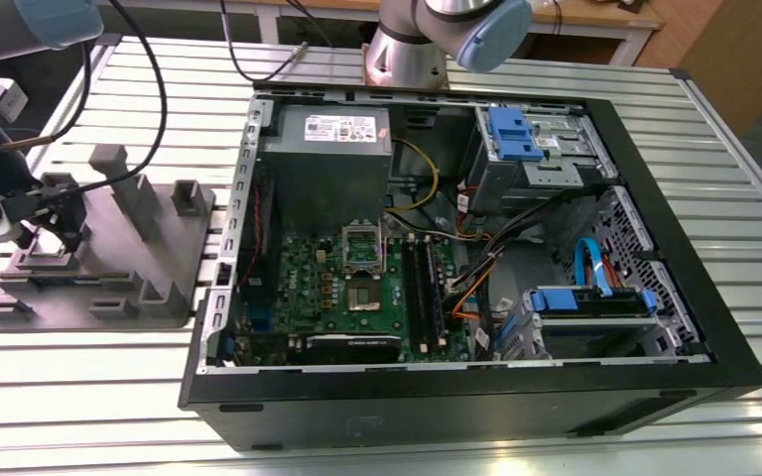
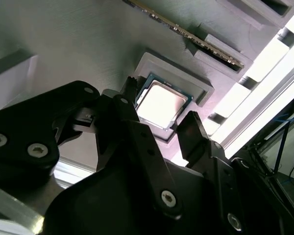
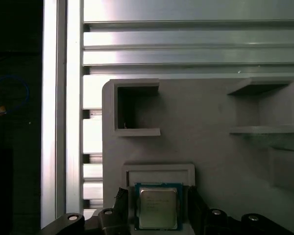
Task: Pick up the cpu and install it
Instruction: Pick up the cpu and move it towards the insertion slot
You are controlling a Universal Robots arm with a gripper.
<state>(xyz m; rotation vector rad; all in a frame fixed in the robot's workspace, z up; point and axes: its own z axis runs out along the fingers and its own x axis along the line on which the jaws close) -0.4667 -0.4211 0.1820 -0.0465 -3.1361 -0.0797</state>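
The cpu (image 3: 158,206) is a small square chip with a silvery top, lying flat in a shallow recess of the grey holder block (image 3: 210,152). In both wrist views my gripper (image 3: 158,209) stands open astride it, one black finger (image 3: 121,203) on each side and a thin gap to the chip's edges. The second wrist view shows the cpu (image 2: 161,104) between the fingertips (image 2: 192,128) of the gripper (image 2: 161,111). In the exterior view the gripper (image 1: 40,233) hangs over the holder block (image 1: 103,253) at the exterior view's left.
An open computer case (image 1: 698,327) lies on the slatted aluminium table (image 1: 90,397). Inside are the green motherboard (image 1: 305,288) with its metal-framed socket (image 1: 360,296), black memory sticks (image 1: 421,288), a power supply (image 1: 325,149), blue drive cages (image 1: 514,134) and loose cables (image 1: 487,273).
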